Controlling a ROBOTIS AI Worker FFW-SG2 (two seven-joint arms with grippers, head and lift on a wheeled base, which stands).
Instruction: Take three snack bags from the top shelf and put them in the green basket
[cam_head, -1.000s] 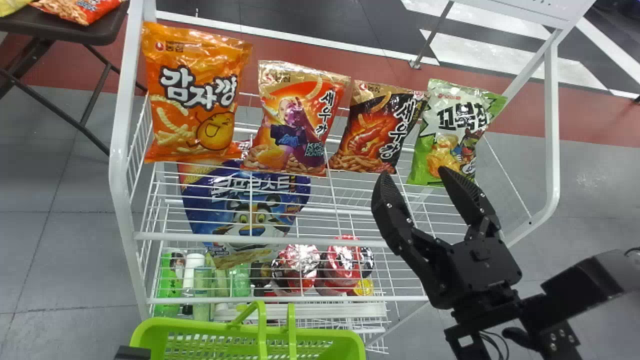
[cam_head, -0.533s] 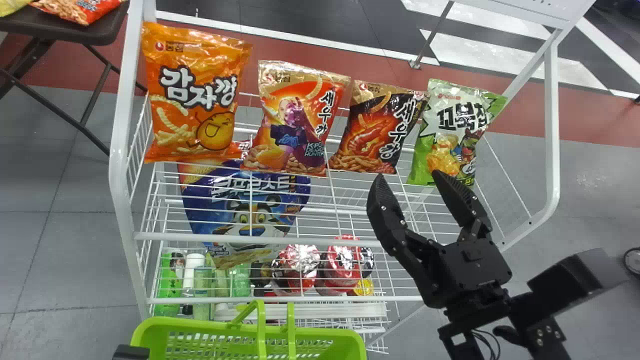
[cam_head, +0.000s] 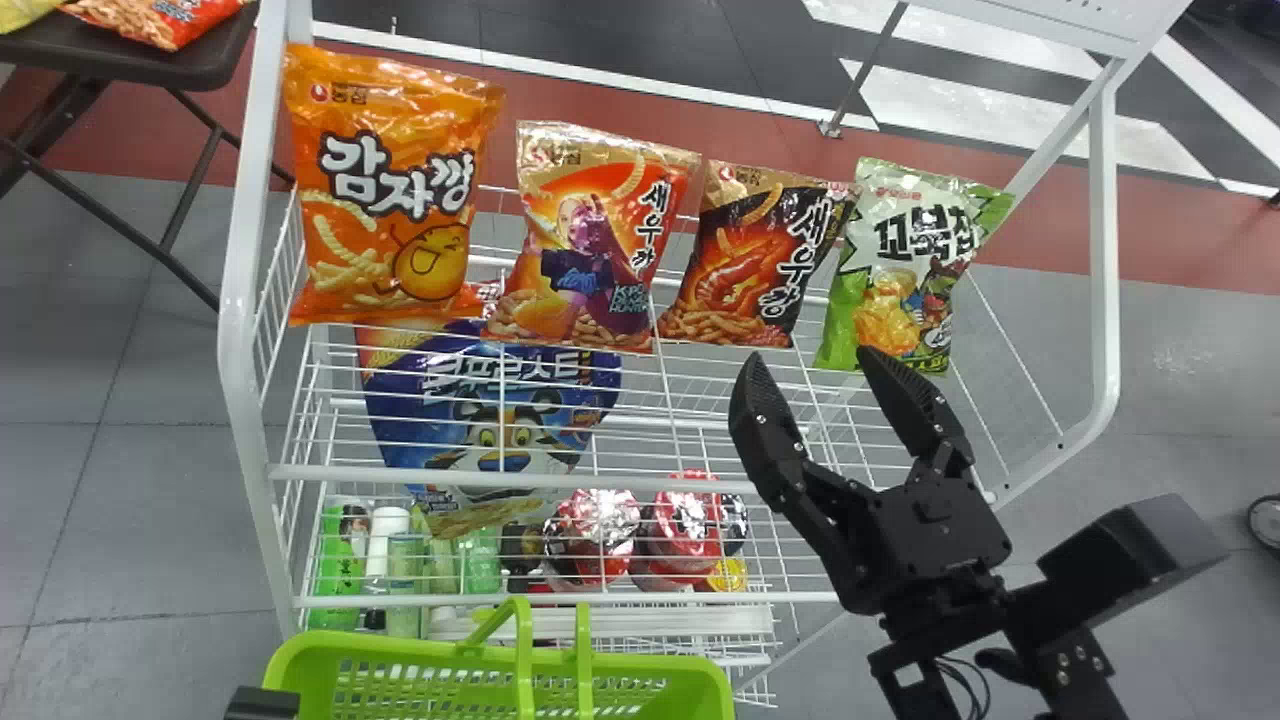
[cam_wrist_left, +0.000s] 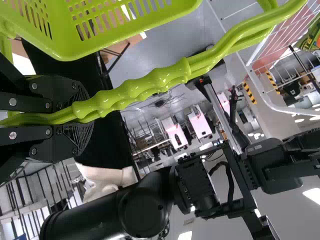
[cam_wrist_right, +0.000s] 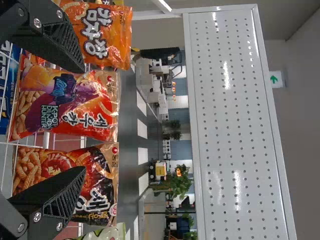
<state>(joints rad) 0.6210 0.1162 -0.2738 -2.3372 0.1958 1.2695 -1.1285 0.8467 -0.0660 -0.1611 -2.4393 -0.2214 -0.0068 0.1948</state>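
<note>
Clock face is the head view. At seven o'clock is green basket (cam_head: 380, 651), its handle (cam_wrist_left: 165, 77) clamped in left gripper (cam_wrist_left: 82, 114). From ten to two, four snack bags (cam_head: 590, 250) stand on top shelf (cam_head: 340, 474). Between three and four, right gripper (cam_head: 812, 365) has fingers apart.

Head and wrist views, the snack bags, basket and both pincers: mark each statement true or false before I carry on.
1. In the head view, the orange bag is leftmost of the four on the top shelf. True.
2. The right pincer is shut on the green-and-white bag. False: the right pincer is open and empty.
3. The left pincer grips the handle of the green basket. True.
4. The blue bag lies on the orange bag. False: the blue bag is below the top shelf.
</note>
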